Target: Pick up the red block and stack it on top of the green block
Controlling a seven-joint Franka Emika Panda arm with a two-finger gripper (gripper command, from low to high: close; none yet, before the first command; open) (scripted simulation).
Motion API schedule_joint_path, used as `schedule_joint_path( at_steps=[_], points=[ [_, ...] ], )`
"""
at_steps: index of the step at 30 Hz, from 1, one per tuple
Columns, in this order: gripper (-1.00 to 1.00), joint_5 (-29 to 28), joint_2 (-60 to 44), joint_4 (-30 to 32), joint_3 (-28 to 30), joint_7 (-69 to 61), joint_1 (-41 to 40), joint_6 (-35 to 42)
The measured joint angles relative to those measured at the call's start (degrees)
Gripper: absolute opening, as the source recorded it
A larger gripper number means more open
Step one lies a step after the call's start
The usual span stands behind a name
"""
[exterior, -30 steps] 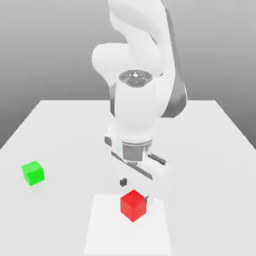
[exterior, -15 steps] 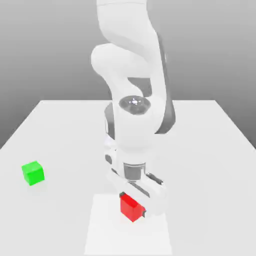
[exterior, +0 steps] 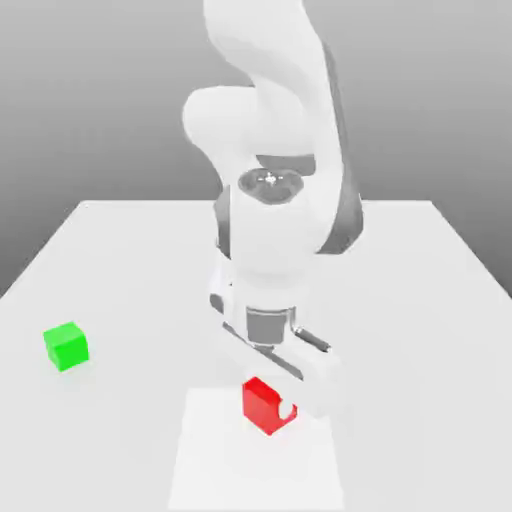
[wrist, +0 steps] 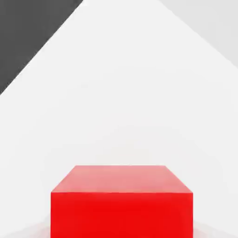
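Observation:
The red block (exterior: pixel 260 400) sits between the jaws of my gripper (exterior: pixel 272 406) near the front middle of the table, and the gripper is shut on it. A white fingertip (exterior: pixel 290 411) overlaps the block's face on the exterior view's right. The block hangs just above the table surface. In the hand view the red block (wrist: pixel 122 202) looms large and close. The green block (exterior: pixel 66 346) rests alone on the table, far off toward the exterior view's left, well apart from the gripper.
The white table (exterior: pixel 420 300) stretches wide around both cubes. A paler rectangular patch (exterior: pixel 255 470) lies on it under the red block. The arm's bulky white body (exterior: pixel 275 230) rises behind the gripper.
The hand dropped onto the red block and took hold of it. Since half a second ago the arm has risen slightly, and the block has come up with it. The green block stayed put.

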State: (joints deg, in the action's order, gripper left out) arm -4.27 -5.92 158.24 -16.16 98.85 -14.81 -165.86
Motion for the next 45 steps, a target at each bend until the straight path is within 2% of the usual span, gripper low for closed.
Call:
schedule_joint_path(
  at_steps=[8,17,29,40,41,43,44,45],
  points=[
    [-1.0,4.41,4.69,0.71,-1.24,-3.27,-0.06,3.89],
    [-1.0,5.0,6.96,2.77,0.05,-2.74,0.81,5.69],
    [-1.0,3.16,9.55,2.78,8.42,31.44,-19.07,9.35],
    [-1.0,3.29,13.09,2.74,16.51,62.84,-34.06,12.33],
    [-1.0,4.19,13.47,2.74,14.66,65.0,-37.88,12.57],
    [-1.0,4.16,13.46,2.74,14.65,65.02,-37.9,12.46],
    [-1.0,6.42,14.03,2.69,12.15,66.09,-41.94,12.49],
    [-1.0,7.52,14.35,2.66,12.32,66.63,-42.52,12.35]
  ],
)
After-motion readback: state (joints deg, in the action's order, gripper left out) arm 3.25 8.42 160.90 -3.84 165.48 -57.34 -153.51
